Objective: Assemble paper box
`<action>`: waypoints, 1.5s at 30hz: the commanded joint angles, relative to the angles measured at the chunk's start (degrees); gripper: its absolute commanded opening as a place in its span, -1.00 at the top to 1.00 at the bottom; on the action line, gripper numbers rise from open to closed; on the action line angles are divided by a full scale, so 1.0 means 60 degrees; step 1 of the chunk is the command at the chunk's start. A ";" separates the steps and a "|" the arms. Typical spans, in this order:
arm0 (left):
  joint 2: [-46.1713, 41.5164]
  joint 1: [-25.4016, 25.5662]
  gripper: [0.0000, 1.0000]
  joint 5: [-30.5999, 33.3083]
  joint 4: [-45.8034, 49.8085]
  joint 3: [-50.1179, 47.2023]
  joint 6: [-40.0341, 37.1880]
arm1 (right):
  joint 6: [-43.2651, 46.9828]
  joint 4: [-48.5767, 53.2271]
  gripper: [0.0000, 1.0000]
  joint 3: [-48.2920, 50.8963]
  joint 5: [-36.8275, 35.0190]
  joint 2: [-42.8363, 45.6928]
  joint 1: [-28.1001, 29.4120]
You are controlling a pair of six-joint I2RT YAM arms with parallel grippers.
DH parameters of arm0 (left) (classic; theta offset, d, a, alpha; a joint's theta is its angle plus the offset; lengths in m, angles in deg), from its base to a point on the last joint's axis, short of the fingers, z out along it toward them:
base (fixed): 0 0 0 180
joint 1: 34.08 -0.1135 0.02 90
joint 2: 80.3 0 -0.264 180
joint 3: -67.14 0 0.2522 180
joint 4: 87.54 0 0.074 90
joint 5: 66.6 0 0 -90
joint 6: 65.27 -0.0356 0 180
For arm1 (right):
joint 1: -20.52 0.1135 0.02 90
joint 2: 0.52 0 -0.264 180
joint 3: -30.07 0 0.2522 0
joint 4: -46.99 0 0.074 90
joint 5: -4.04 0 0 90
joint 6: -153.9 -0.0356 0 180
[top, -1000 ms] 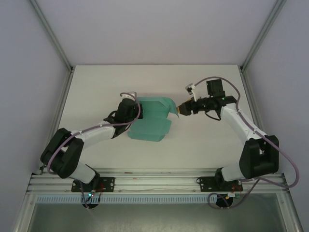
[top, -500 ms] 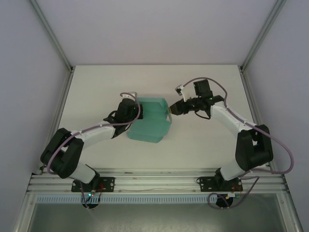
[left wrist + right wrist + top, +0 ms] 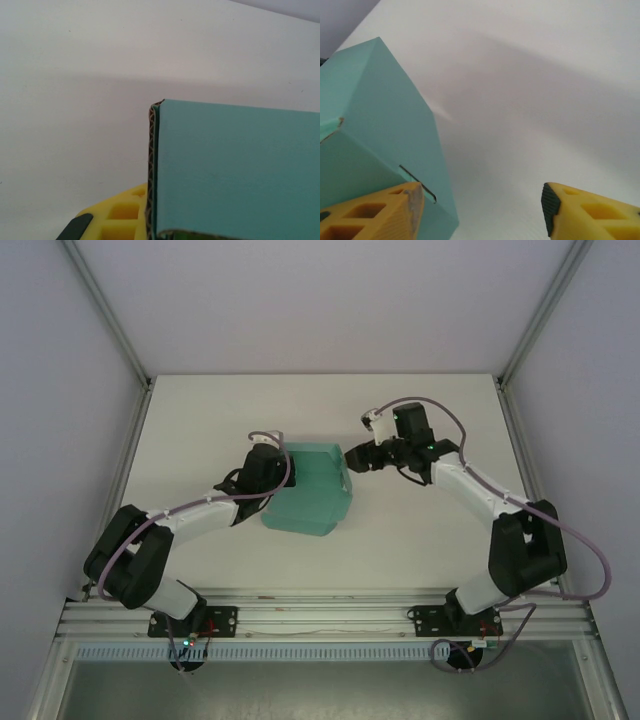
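**A:** Since a second ago the right gripper (image 3: 352,458) has swung in toward 9 o'clock and folded the side flap against the paper box (image 3: 308,495). The left gripper (image 3: 272,466) hasn't budged.

**B:** Where does the box sit?

**A:** Mid-worktop (image 3: 430,530), between the two grippers. The left one is on its 9 o'clock edge, the right one at its 3 o'clock edge.

**B:** Jaws?

**A:** The left jaws look clamped on an upright wall. On the left wrist camera one yellow finger (image 3: 117,217) lies tight against the card's edge, and the other is hidden behind it. The right jaws are apart, gripping nothing. One finger (image 3: 370,212) leans on the flap just by its slot (image 3: 417,179), and the other hangs over bare worktop.

**B:** So what worries you?

**A:** That flap is only pushed, not held. I'd guess it springs open once the finger backs off. Push harder and the thin card may crease, or the finger may slide off the sloped face. A hard shove toward 9 o'clock could also drag the box or twist it in the left clamp.
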 commanded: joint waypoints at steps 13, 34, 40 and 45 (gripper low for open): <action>-0.0227 -0.0024 1.00 0.0076 -0.0035 0.0065 -0.0536 | 0.1963 0.2353 -0.44 0.0312 0.0404 0.1682 -0.0294; 0.0170 -0.0019 1.00 -0.0186 0.0103 0.0407 -0.0379 | 0.0158 -0.0498 -0.14 -0.0094 0.0662 -0.0271 0.0437; 0.0186 -0.0006 1.00 -0.0317 0.0096 0.0454 -0.0416 | -0.0189 -0.0873 -0.08 -0.0202 -0.1117 -0.0566 0.1044; 0.0245 0.0012 1.00 -0.0487 0.0095 0.0499 -0.0375 | -0.0741 -0.1590 0.30 -0.0238 -0.3229 -0.0882 0.1599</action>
